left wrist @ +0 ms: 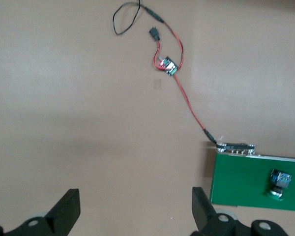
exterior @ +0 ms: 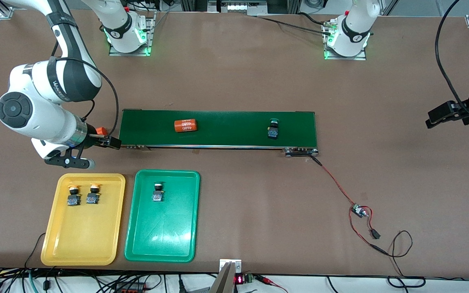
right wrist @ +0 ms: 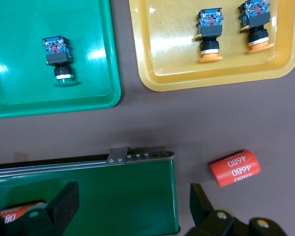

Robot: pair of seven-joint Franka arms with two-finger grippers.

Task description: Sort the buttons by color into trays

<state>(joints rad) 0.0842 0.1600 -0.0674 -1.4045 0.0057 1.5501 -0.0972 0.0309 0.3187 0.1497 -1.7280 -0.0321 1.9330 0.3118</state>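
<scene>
Two yellow-capped buttons (exterior: 73, 195) (exterior: 93, 194) lie in the yellow tray (exterior: 83, 244). One green-capped button (exterior: 158, 192) lies in the green tray (exterior: 162, 236). Another green-capped button (exterior: 274, 129) stands on the conveyor belt (exterior: 226, 128) near the left arm's end. My right gripper (exterior: 112, 142) hangs open over the belt's end at the right arm's side, nothing between its fingers (right wrist: 64, 201). My left gripper (exterior: 436, 118) waits open over bare table past the belt's other end. Its wrist view shows that belt button (left wrist: 279, 182) off to one side of the empty gripper (left wrist: 136, 209).
An orange cylinder marked 4680 (exterior: 185, 125) lies on the belt. A second one (right wrist: 235, 168) rests on the table just off the belt's end, beside my right gripper. A red-black wire with a small circuit board (exterior: 358, 211) trails from the belt's other end toward the front camera.
</scene>
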